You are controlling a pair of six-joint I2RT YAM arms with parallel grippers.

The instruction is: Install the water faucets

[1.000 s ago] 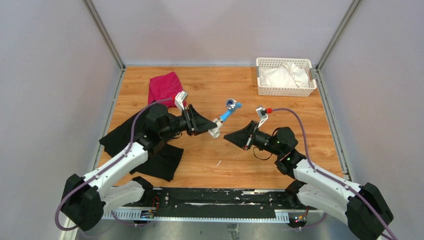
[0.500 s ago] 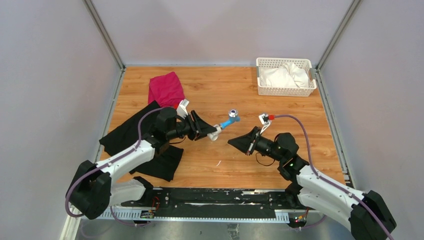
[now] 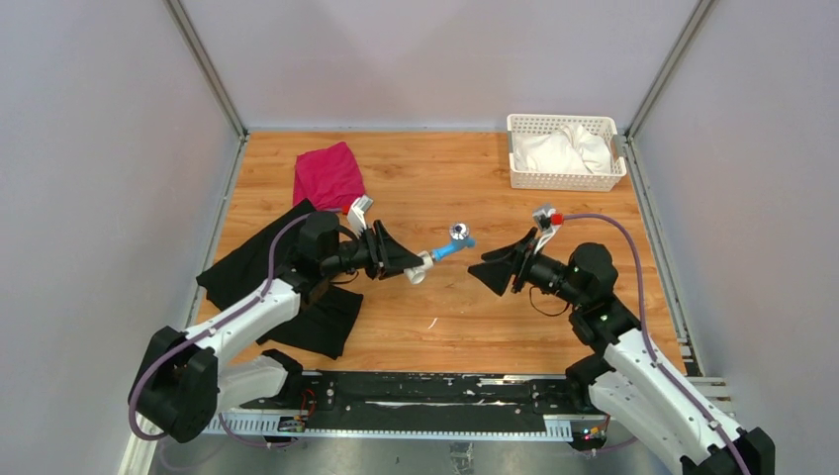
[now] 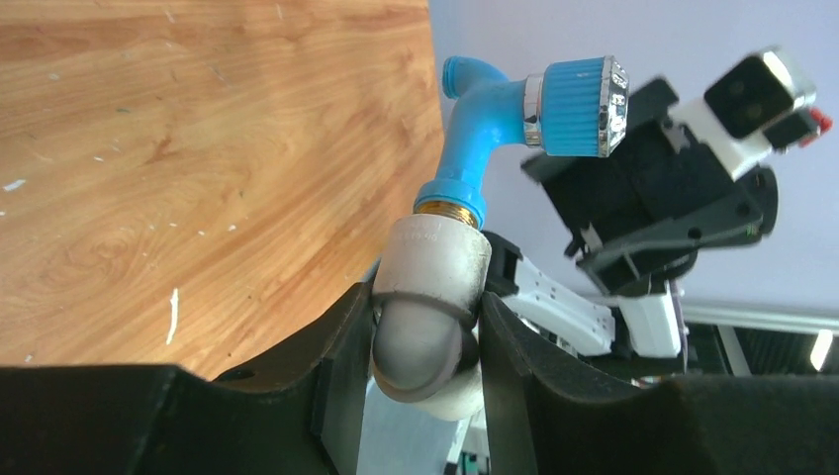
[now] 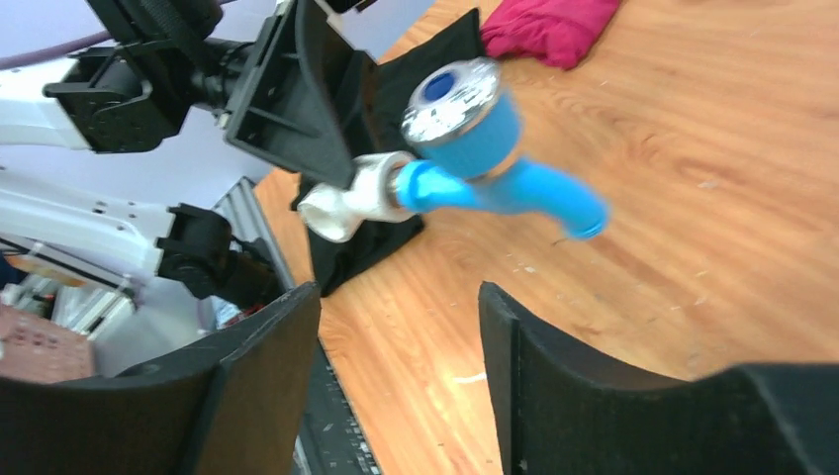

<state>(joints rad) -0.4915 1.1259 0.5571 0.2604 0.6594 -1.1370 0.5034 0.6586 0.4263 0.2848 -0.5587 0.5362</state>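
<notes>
Pinching the white pipe fitting (image 4: 430, 287) in the left hand (image 4: 425, 332), fingers pressed on either side of its rounded elbow; carrying the blue tap (image 4: 482, 114) on the end of that fitting, raised clear of the worktop (image 3: 435, 178) between the two arms; showing a ring of brass thread (image 4: 450, 208) at the joint, so probably not yet screwed fully home; facing the tap with the right hand (image 5: 401, 317) spread wide and gripping nothing, near the tap but apart from it.

Plenty to go wrong on closing in. Catching the knob (image 5: 457, 94) instead of the body would likely only spin the valve and leave the thread unturned; clamping the bent spout (image 5: 579, 213) off-centre would lever the tap sideways and could twist the smooth fitting out of the left pinch; turning off-axis risks crossing or jamming the thread; pushing in too far could knock the whole assembly askew; releasing either grip with the joint loose could drop the tap onto the worktop.
</notes>
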